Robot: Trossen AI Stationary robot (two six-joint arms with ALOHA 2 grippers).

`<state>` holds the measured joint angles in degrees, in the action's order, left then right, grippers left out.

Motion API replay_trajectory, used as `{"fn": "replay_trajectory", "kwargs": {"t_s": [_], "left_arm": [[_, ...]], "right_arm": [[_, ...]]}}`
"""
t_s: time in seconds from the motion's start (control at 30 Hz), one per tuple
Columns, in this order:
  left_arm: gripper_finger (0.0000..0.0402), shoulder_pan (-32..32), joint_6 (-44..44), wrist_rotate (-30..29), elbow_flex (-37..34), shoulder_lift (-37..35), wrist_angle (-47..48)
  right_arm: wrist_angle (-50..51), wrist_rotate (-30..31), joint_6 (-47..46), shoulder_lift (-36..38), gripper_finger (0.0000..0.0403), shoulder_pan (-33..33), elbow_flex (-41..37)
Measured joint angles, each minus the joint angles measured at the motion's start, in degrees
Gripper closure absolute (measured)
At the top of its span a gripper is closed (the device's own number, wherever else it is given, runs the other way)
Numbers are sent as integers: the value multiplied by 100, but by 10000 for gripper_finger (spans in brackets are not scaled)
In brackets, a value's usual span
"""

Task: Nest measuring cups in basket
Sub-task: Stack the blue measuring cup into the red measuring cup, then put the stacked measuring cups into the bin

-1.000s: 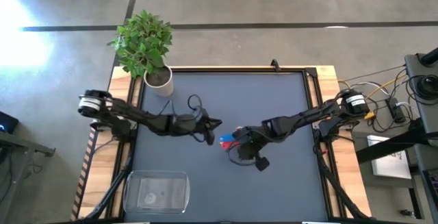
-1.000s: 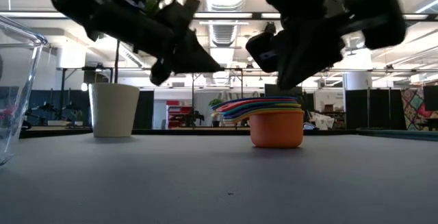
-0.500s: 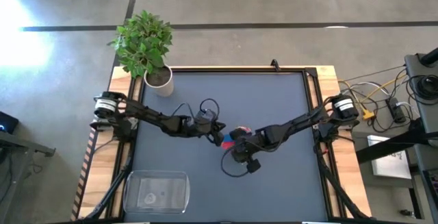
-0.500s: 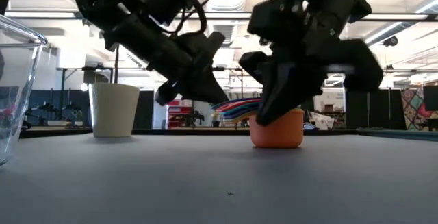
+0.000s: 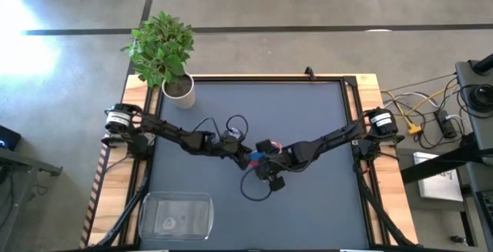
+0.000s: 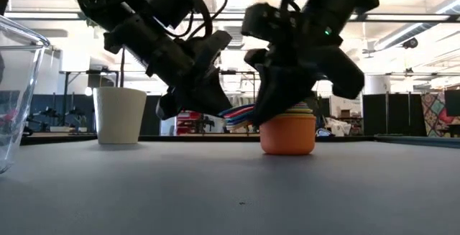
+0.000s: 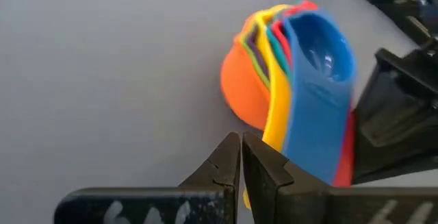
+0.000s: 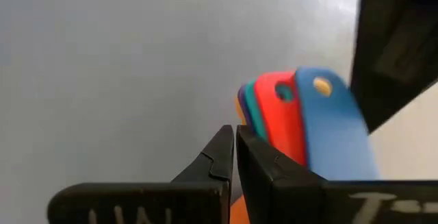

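The clear rectangular plastic basket with rounded corners (image 5: 176, 215) stands at the near left corner of the dark grey desk (image 5: 308, 113), well apart from the stack of cups; its curved wall shows at the edge of the low view (image 6: 16, 98). What lies inside it cannot be told.

The stack of nested round plastic measuring cups (image 6: 286, 126) stands upright near the middle of the desk, beyond the basket and to its right. The orange cup (image 6: 287, 134) is outermost and rests on the desk surface. The yellow, purple, green, teal and red-pink cups sit inside it in turn, and the blue cup (image 7: 318, 53) is innermost. The flat handles fan out together to one side of the stack (image 8: 301, 125).

The left gripper (image 5: 246, 158) is at the left side of the stack, just beside the fanned handles. In the left wrist view its two dark fingers (image 7: 219, 172) are pressed together with the jaws clenched on nothing, just beside the orange cup and the yellow handle.

The right gripper (image 5: 264, 158) is at the stack from the right side, low over the cups. In the right wrist view its fingers (image 8: 215, 159) are likewise pressed together, jaws clenched and holding nothing, with the handles just beside them.

Beyond the stack, at the far left corner of the desk, stands a white round plant pot (image 6: 120, 115) holding a green leafy plant (image 5: 160, 45).
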<state>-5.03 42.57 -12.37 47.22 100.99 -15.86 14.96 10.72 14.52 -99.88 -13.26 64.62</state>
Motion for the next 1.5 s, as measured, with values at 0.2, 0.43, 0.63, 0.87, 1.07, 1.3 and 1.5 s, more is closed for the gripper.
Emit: {"fn": "replay_trajectory", "kwargs": {"t_s": [0.2,0.43,0.63,0.87,1.07,1.3,1.5], "left_arm": [[402,-45,-15,259,2,-6,-100],[402,-54,-250,201,2,-255,-66],[402,-60,-421,-5,0,-826,437],[402,-199,-826,-362,-2,-1442,687],[402,-307,-1213,-375,-7,-1479,527],[402,-307,-1355,-364,-11,-1338,169],[401,-305,-1240,-362,142,-1335,86]], "right_arm": [[33,240,-1,-24,394,0,74],[247,-58,10,88,394,-3,77],[440,-936,-186,505,394,-66,37],[268,-970,-330,1455,394,-270,-462],[-165,-965,-640,2535,394,-302,-1289],[-966,-931,-854,3866,394,-299,-2419],[-1539,-916,-901,4768,394,-299,-3130]]}}
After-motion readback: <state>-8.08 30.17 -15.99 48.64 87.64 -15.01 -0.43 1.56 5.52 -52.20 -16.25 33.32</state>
